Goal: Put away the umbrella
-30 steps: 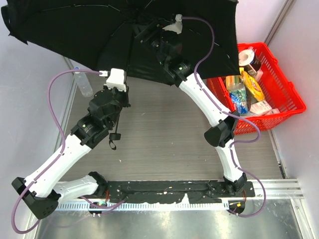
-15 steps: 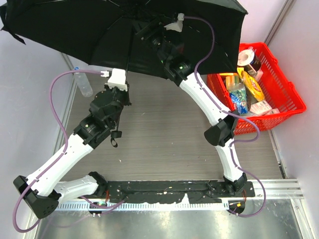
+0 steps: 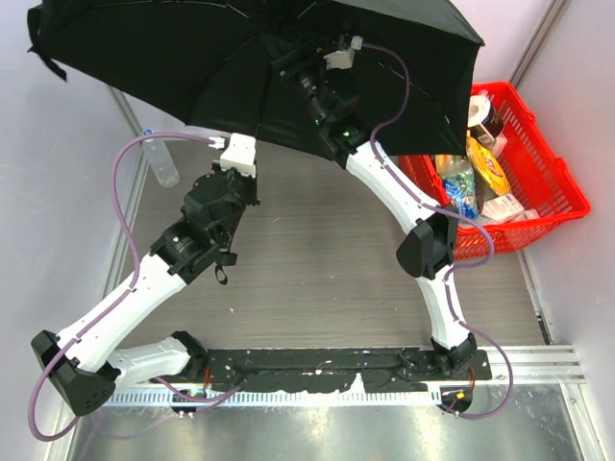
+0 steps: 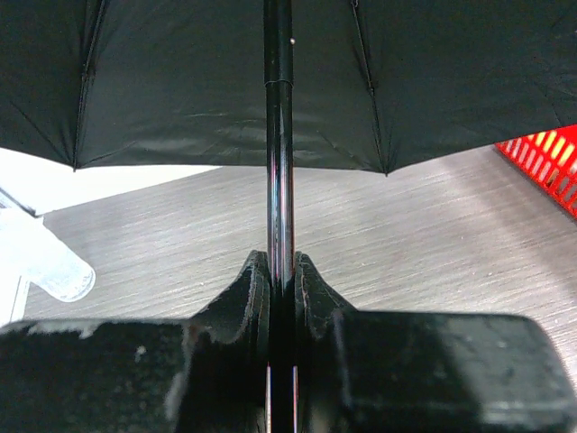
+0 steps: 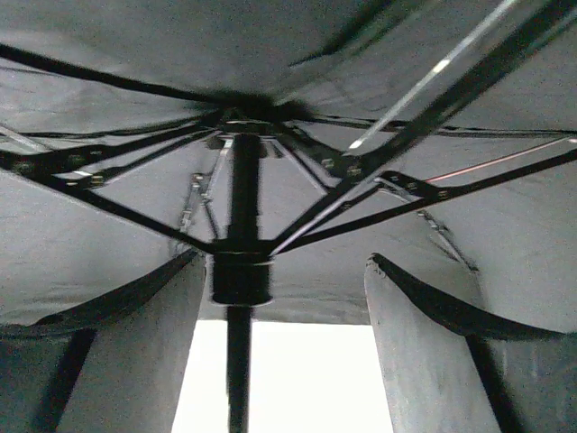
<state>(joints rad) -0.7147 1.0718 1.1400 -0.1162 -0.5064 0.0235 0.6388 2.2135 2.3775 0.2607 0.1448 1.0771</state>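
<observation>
Open umbrella [image 3: 192, 58] held over far table [image 3: 317, 279], light, canopy floppy, ribs [image 5: 135, 216] thin/bendable: L gripper [image 4: 279, 271] pinches stiff shaft [image 4: 279, 135], R gripper [image 5: 284, 298] spread either side of runner [image 5: 240, 275], prob. best pull pt.

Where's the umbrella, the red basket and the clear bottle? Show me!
umbrella [image 3: 192, 58], top view, on its black canopy fabric.
red basket [image 3: 528, 233], top view, on its near wall.
clear bottle [image 3: 161, 165], top view, on its see-through body.
</observation>
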